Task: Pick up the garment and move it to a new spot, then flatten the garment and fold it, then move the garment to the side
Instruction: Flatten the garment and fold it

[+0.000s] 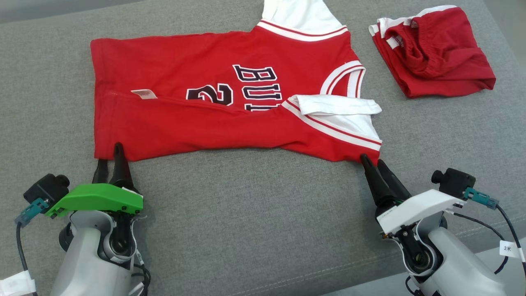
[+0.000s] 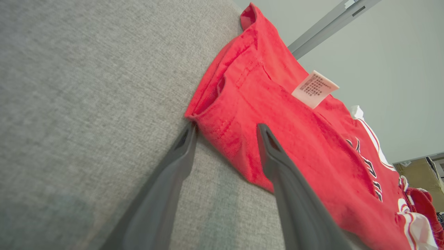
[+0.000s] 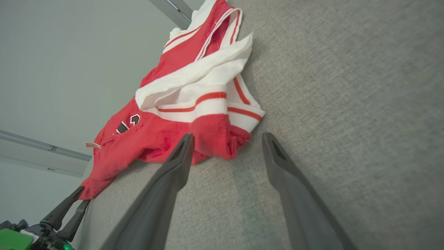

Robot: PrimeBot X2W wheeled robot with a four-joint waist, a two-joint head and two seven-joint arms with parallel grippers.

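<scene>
The garment (image 1: 213,119), a red jersey with white trim and dark lettering, lies flat on the grey cushion (image 1: 254,205), its near long side folded over the middle. My left gripper (image 1: 109,154) is open at the jersey's near left hem corner. In the left wrist view its jaws straddle that corner of the garment (image 2: 295,139), one finger over the cloth and one beside it. My right gripper (image 1: 373,159) is open at the near right shoulder corner; in the right wrist view the red corner of the garment (image 3: 215,139) lies between my right gripper's (image 3: 228,135) fingers.
A folded pair of red shorts (image 1: 431,49) lies at the far right of the cushion. A care label (image 2: 314,88) sticks up from the jersey's fold. The cushion's front edge and pale floor show at the lower right.
</scene>
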